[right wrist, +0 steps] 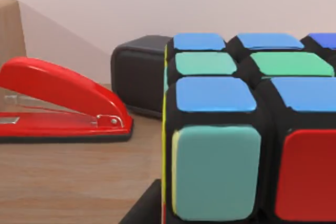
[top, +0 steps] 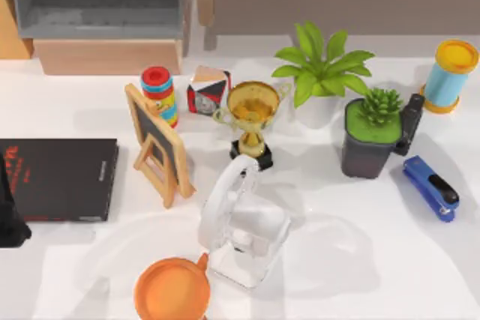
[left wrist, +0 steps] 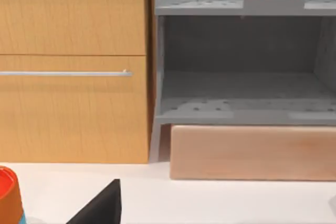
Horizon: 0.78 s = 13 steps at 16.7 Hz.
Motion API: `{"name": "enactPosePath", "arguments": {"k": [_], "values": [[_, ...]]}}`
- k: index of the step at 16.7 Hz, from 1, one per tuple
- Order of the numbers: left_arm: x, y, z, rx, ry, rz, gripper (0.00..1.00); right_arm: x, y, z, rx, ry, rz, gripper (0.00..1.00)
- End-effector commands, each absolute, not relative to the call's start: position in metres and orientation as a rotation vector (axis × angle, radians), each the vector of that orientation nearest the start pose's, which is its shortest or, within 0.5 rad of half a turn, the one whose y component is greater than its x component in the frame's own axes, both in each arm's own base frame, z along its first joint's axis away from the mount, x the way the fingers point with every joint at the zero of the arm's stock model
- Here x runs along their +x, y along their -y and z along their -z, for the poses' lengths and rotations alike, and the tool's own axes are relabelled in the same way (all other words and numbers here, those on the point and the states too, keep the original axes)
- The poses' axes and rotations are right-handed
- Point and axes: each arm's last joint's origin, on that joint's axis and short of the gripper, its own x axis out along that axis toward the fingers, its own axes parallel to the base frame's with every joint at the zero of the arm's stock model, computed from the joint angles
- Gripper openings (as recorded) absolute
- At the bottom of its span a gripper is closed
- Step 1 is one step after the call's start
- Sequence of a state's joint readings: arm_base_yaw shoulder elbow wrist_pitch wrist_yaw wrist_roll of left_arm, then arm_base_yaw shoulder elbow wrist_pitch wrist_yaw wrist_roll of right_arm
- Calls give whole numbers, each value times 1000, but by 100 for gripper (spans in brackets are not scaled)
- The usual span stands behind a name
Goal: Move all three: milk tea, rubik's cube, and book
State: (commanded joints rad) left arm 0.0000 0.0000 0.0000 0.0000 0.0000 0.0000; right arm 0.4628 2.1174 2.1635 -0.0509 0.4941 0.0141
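The white worktop is crowded. Behind its far edge stand a grey shelf unit and a wooden cabinet, with a pale wooden block at the shelf's foot.

The largest task item, the book, lies flat with its black cover up at the worktop's left edge. A dark part of the left arm sits just at its near left corner. The left wrist view looks toward the shelf unit. I cannot tell how that arm's jaws stand. By the look of it the book has not been moved yet.

Across the middle stand a wooden-framed chalkboard, a white headphone stand, a gold trophy, a leafy plant in a white pot and a succulent in a dark pot. An orange bowl sits at the near edge. A blue stapler lies toward the right edge, and a blue and yellow cylinder stands by the far right corner.

The rubik's cube looms right before the right wrist camera, over a wooden surface that also carries a red stapler and a black box. It seems carried or just placed there, though I cannot tell whether the jaws grip it.

I cannot pick out the milk tea with any certainty.
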Motion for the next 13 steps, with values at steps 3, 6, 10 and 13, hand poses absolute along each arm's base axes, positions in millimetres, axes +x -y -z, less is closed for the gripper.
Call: {"name": "enactPosePath", "arguments": {"k": [3, 6, 10, 13], "values": [[106, 1, -160, 0, 0, 0, 100, 451, -218, -396, 0, 1, 7, 0], [106, 1, -160, 0, 0, 0, 100, 451, -218, -396, 0, 1, 7, 15], [106, 1, -160, 0, 0, 0, 100, 451, -218, -396, 0, 1, 7, 45], [106, 1, -160, 0, 0, 0, 100, 451, -218, -396, 0, 1, 7, 68]]}}
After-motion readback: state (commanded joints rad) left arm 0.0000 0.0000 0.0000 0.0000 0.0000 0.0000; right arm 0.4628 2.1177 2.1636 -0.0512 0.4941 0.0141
